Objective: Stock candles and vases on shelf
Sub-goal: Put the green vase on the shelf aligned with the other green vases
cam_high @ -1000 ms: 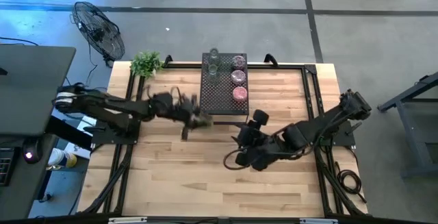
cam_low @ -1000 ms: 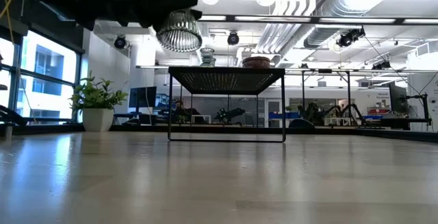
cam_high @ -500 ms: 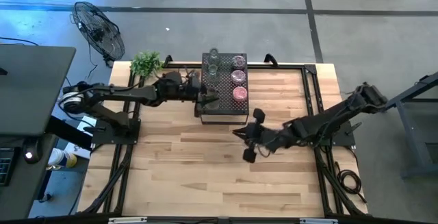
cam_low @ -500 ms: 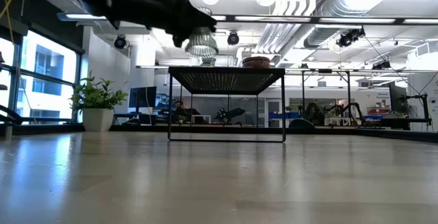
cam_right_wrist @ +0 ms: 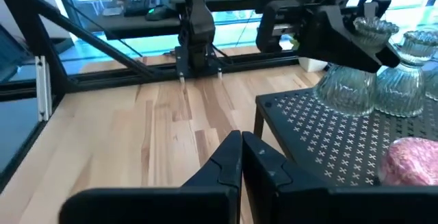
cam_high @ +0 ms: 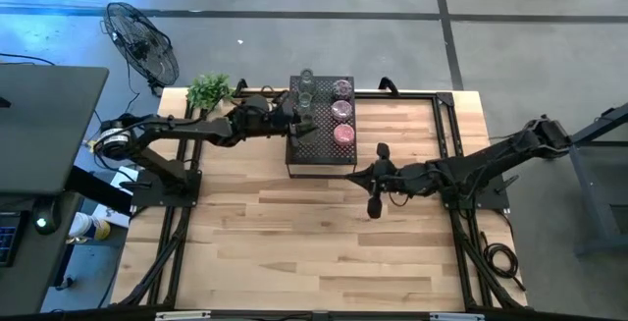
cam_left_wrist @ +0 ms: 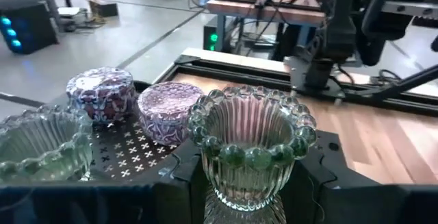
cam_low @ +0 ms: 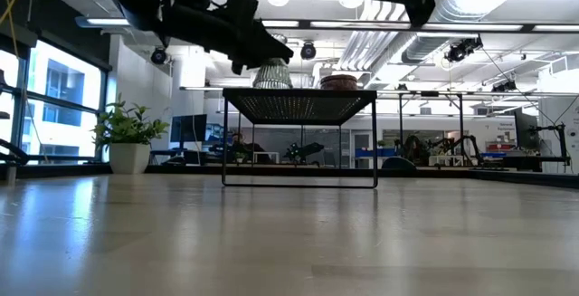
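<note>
**Third vase brought over the shelf top, left side**

Left end effector (cam_high: pixel 302 125) is clenched on a clear ribbed vase (cam_left_wrist: pixel 250 142) with a beaded rim. A second ago that arm was over the bare counter (cam_high: pixel 294 242) in front of the shelf; half a second ago it was at the shelf's front left corner; now it is over the left column of the shelf (cam_high: pixel 320 144), near the front. In the low view the held vase (cam_low: pixel 270 76) sits at or just above the mesh top; contact cannot be told.

Two other vases (cam_high: pixel 306 89) stand in the left column toward the back. Three candles (cam_high: pixel 340 111) stand in a row down the right column; the left wrist view shows two of them just behind the held vase.

Right end effector (cam_high: pixel 374 182) hangs over the counter just off the shelf's front right corner, fingers pressed together, holding nothing. It has swung from a curled pose further front to a straighter reach, with the fingers now pointing at the shelf.

Potted plant (cam_high: pixel 208 91) is at the counter's back left corner
</note>
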`<control>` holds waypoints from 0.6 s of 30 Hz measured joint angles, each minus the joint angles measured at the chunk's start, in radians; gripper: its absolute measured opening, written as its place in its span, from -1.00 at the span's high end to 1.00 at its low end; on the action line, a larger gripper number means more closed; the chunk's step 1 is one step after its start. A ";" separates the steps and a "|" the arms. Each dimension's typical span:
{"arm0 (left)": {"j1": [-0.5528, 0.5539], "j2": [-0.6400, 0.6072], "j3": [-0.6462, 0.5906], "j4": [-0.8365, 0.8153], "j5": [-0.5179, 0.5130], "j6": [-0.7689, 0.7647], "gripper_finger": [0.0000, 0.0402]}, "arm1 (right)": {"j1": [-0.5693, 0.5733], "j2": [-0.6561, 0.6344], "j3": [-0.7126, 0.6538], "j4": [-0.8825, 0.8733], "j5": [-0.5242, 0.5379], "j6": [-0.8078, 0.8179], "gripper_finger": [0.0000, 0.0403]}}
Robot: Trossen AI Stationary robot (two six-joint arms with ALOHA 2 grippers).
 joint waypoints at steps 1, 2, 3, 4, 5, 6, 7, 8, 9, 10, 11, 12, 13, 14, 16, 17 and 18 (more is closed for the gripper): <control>0.004 0.000 0.000 0.001 0.008 -0.001 0.39 | 0.000 0.000 0.000 0.004 0.000 -0.004 0.98; 0.003 0.009 0.001 0.006 0.004 -0.001 0.39 | 0.000 0.000 -0.001 0.003 0.000 -0.010 0.98; 0.003 0.021 0.002 0.009 0.000 -0.001 0.39 | 0.000 0.001 -0.001 0.003 -0.002 -0.020 0.98; 0.003 0.029 0.002 0.003 -0.001 -0.002 0.39 | 0.000 0.001 -0.001 0.003 -0.003 -0.024 0.99; 0.002 0.035 0.000 -0.006 0.001 -0.003 0.39 | 0.000 0.001 -0.001 0.003 -0.003 -0.028 0.99; 0.002 0.041 -0.001 0.003 0.004 -0.003 0.39 | 0.000 0.001 -0.001 0.005 -0.001 -0.029 1.00; 0.002 0.047 0.000 0.019 0.005 -0.002 0.39 | 0.000 0.001 -0.001 0.007 0.000 -0.034 0.99; 0.002 0.051 0.001 0.025 0.005 -0.002 0.39 | 0.000 0.001 -0.001 0.009 -0.001 -0.041 0.99; 0.002 0.054 0.001 0.024 0.005 -0.002 0.39 | 0.000 0.001 -0.001 0.011 -0.003 -0.046 0.99; 0.002 0.060 0.001 0.020 0.000 -0.002 0.39 | 0.000 0.001 -0.001 0.011 -0.004 -0.047 0.99; 0.002 0.065 0.001 0.027 -0.005 -0.002 0.39 | 0.000 0.001 -0.001 0.012 -0.004 -0.047 1.00; 0.002 0.066 0.002 0.027 -0.008 -0.002 0.39 | 0.000 0.001 -0.001 0.012 -0.004 -0.047 1.00; 0.002 0.066 0.002 0.027 -0.002 -0.002 0.39 | 0.000 0.001 -0.001 0.012 -0.003 -0.047 0.99; 0.002 0.066 0.002 0.027 0.003 -0.002 0.39 | 0.000 0.001 -0.001 0.012 -0.003 -0.047 0.99; 0.002 0.066 0.002 0.025 0.007 -0.002 0.39 | 0.000 0.001 -0.001 0.012 -0.003 -0.047 0.99; 0.002 0.066 0.002 0.021 0.008 -0.003 0.38 | 0.000 0.001 -0.001 0.012 -0.003 -0.047 1.00; 0.002 0.066 0.002 0.018 0.010 -0.006 0.34 | 0.000 0.001 -0.001 0.012 -0.003 -0.047 1.00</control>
